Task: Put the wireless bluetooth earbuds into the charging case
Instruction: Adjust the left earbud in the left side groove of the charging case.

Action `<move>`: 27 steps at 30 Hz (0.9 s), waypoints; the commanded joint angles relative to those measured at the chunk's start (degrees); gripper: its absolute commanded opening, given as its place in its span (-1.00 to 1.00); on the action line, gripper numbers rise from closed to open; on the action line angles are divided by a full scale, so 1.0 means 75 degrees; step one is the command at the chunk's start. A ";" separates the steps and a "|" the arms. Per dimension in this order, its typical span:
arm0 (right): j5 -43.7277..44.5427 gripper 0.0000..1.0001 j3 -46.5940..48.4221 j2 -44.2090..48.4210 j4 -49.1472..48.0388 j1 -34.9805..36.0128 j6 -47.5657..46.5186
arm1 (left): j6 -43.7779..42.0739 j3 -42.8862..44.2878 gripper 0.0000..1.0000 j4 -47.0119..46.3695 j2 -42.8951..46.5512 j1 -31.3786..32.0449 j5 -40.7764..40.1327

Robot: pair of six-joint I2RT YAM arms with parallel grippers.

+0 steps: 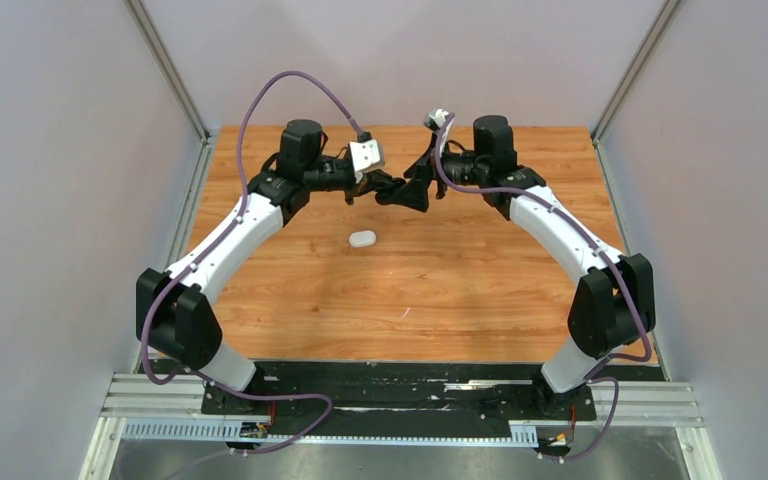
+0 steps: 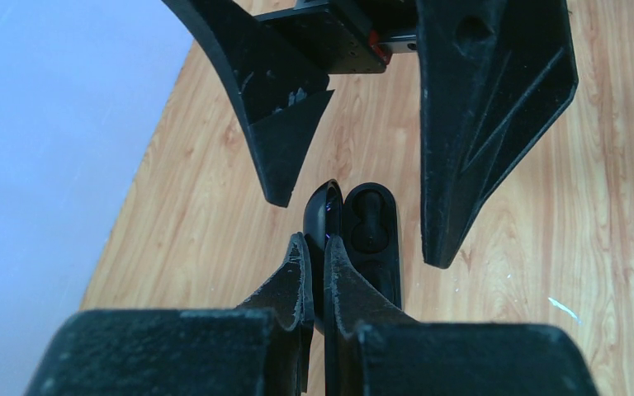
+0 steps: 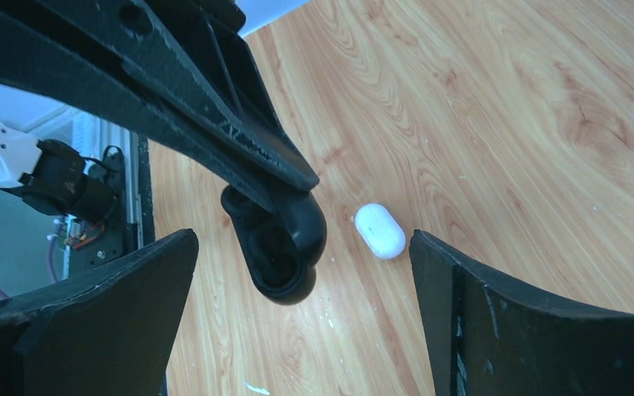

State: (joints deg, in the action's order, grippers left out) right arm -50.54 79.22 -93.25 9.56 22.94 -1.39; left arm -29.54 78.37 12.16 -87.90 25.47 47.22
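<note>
My left gripper (image 2: 315,241) is shut on the black charging case (image 2: 371,231), pinching its raised lid and holding it above the table with the tray side facing out. The tray's wells (image 3: 276,256) look dark, and I cannot tell whether an earbud sits in them. No loose earbuds show in any view. My right gripper (image 3: 303,239) stands wide open just in front of the case, one finger (image 2: 479,124) on each side and neither touching it. In the top view both grippers meet at the far middle of the table (image 1: 400,192).
A closed white oval case (image 1: 362,239) lies on the wooden table (image 1: 480,290), nearer than the grippers and slightly left of them; it also shows in the right wrist view (image 3: 380,231). Grey walls enclose the table on three sides.
</note>
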 commanded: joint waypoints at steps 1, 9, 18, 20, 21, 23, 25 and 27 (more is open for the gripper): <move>-0.0434 1.00 0.0456 -0.0175 -0.0703 0.0013 0.0843 | -0.0417 0.0056 -1.00 -0.0099 0.0379 0.0113 -0.0158; -0.0342 1.00 0.0593 -0.0484 -0.0923 0.0059 0.1357 | -0.0474 0.0089 -1.00 -0.0131 0.0353 0.0199 -0.0192; -0.0007 0.88 0.0536 -0.0530 -0.0854 0.0047 0.1430 | -0.0485 0.0098 -1.00 -0.0159 0.0376 0.0207 -0.0154; 0.0066 0.86 0.0539 -0.0544 -0.0847 0.0027 0.1544 | -0.0525 0.0077 -1.00 -0.0140 0.0382 0.0218 -0.0139; 0.0101 0.84 0.0547 -0.0569 -0.0836 0.0024 0.1563 | -0.0555 0.0076 -1.00 -0.0131 0.0384 0.0226 -0.0136; 0.0150 0.83 0.0547 -0.0611 -0.0782 0.0031 0.1591 | -0.0616 0.0059 -1.00 -0.0107 0.0412 0.0239 -0.0138; 0.0232 0.82 0.0553 -0.0660 -0.0702 0.0032 0.1629 | -0.0658 0.0045 -1.00 -0.0116 0.0436 0.0263 -0.0120; 0.0280 0.80 0.0554 -0.0701 -0.0620 0.0025 0.1671 | -0.0705 0.0030 -1.00 -0.0130 0.0454 0.0270 -0.0097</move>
State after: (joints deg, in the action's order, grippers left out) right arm -50.52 81.06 -97.38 5.32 23.07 9.43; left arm -33.39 78.37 12.21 -87.31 26.70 45.43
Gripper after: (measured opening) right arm 0.912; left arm 0.030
